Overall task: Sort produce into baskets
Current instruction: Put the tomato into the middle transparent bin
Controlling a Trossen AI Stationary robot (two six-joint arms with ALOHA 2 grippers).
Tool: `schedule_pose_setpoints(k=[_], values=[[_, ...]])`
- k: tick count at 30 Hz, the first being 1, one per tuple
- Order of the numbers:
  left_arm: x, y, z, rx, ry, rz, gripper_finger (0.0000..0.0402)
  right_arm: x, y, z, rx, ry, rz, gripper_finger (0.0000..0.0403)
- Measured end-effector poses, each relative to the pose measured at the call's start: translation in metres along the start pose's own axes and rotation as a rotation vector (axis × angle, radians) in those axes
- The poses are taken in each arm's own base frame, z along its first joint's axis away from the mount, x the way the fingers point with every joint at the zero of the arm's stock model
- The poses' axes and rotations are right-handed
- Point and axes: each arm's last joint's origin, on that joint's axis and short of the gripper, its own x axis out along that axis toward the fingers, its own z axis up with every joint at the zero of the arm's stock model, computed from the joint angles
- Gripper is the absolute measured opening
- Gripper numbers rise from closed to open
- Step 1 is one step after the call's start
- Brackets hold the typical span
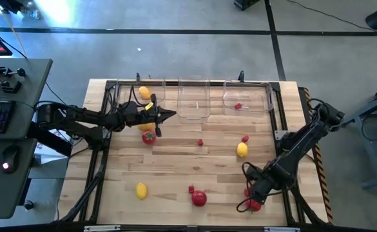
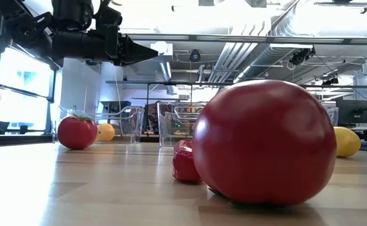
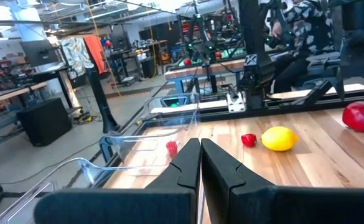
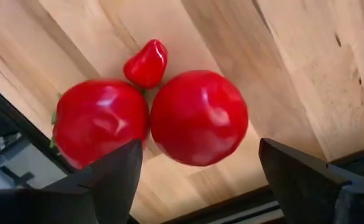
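Right wrist view: open right hand (image 4: 197, 171) over two tomatoes (image 4: 198, 117) (berry (image 4: 146, 63) touching).

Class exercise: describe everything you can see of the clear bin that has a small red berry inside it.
The bin is a see-through plastic rectangle with rounded corners, standing upright and open-topped at the table's far edge, the rightmost of three in a row. Its walls look thin and glossy, showing the wood beneath. One small red berry lies on its floor; nothing else shows inside. It stands beside the middle bin; they do not touch. Neither gripper is near it.
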Motion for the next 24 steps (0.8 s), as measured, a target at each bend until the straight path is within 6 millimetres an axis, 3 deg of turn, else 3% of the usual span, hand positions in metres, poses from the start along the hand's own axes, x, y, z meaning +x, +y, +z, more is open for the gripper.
schedule_pose_setpoints(k=[16,24], values=[[0.000,0.000,-0.002,-0.001,0.016,-0.003,0.0000,0.034,-0.015,0.000,0.015,0.001,0.008,0.0316],[0.000,0.000,-0.002,-0.001,0.016,-0.002,0.0000,0.038,-0.018,-0.002,-0.051,0.012,0.001,0.0297]])
